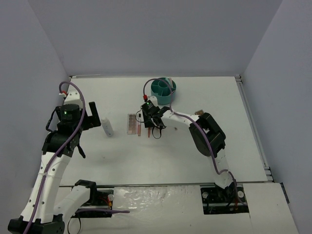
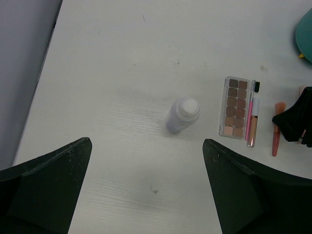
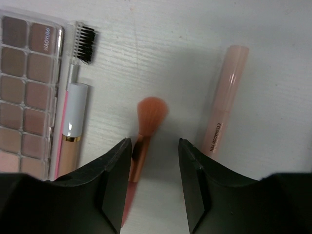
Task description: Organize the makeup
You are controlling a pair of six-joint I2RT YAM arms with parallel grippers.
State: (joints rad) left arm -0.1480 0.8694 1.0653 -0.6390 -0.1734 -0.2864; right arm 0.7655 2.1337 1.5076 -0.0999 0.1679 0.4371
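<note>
So, right gripper at bottom of frame: jaws narrow, straddling the orange brush, not clamped. Left gripper gapes wide near the white bottle.

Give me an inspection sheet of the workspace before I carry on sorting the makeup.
Surface: white table, a few small dark specks.
Job's things: white bottle apart, left of the eyeshadow palette; spoolie and gloss tube along the palette's right edge; then orange brush and pink pen.
Clutter: the teal divided cup, far centre, and a small brown item by the right arm.
Grippers: left gripper open, empty, near the bottle; right gripper low, jaws apart astride the orange brush's handle, not clamped.
Cables: left arm's purple cable arches clear; right arm's purple cable loops beside the cup.
Surroundings: grey walls on three sides.
</note>
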